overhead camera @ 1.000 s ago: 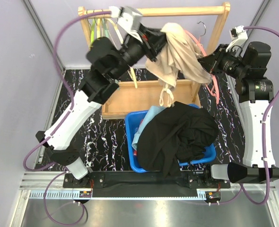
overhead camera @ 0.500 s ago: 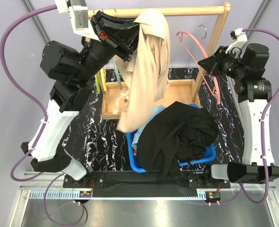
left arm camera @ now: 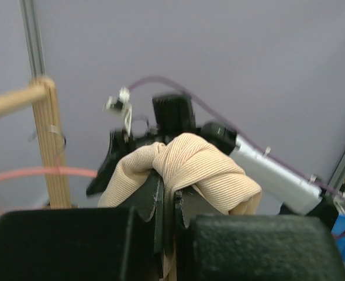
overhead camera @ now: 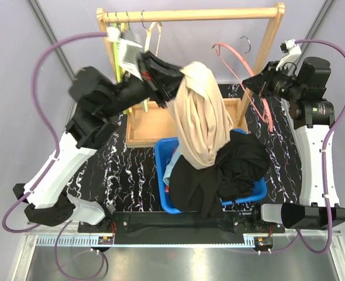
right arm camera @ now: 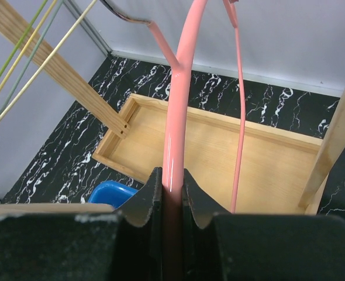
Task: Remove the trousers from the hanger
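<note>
My left gripper (overhead camera: 173, 81) is shut on the bunched top of the beige trousers (overhead camera: 200, 120), which hang free of the hanger and droop over the blue basket (overhead camera: 162, 153). The left wrist view shows the jaws (left arm camera: 169, 196) pinching a fold of the ribbed beige cloth (left arm camera: 204, 170). The bare pink hanger (overhead camera: 234, 54) is held below the right end of the wooden rail (overhead camera: 207, 13). My right gripper (overhead camera: 252, 81) is shut on its arm (right arm camera: 181, 88), seen close up between the jaws (right arm camera: 172, 187). Black trousers (overhead camera: 231, 170) and a light blue pair (overhead camera: 170, 167) lie in the basket.
The rack's wooden base tray (overhead camera: 152, 126) sits behind the basket on the black marbled table. Several empty thin hangers (overhead camera: 123, 35) hang at the rail's left end. The rack's right post (overhead camera: 266, 47) stands close to my right gripper. Grey walls enclose both sides.
My left arm swung the beige trousers left, then back right until they hang over the basket. The right gripper kept holding the pink hanger, now bare.
</note>
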You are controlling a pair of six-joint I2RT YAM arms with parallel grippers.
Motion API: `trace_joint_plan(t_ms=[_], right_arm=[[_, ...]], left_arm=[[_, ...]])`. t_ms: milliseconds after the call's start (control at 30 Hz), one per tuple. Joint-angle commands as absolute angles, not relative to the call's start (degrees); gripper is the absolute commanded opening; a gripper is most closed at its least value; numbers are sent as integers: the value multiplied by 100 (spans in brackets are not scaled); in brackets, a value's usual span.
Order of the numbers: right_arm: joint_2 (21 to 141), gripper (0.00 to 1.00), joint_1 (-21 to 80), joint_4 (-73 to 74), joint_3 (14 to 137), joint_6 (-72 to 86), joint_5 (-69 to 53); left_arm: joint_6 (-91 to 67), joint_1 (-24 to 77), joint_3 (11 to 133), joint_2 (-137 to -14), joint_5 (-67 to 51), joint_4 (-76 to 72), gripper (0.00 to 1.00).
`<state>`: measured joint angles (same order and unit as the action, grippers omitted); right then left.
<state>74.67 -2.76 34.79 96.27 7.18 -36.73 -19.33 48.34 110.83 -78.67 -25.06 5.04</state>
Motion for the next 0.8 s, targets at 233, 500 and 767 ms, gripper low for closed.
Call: trace_joint_plan(t_ms=[233, 500, 767], right_arm=[[7101, 0, -308, 3304, 9598, -176, -4227], [7303, 0, -176, 3471, 9790, -360, -4465], [7795, 0, 650, 3849, 10729, -554, -3605]], left_arm=[[-1161, 5650, 8360, -7620, -2822, 1115, 0], [-308, 6082, 6338, -7769, -1373, 1108, 5], [-88, 6486, 5836, -7191, 227, 546, 96]])
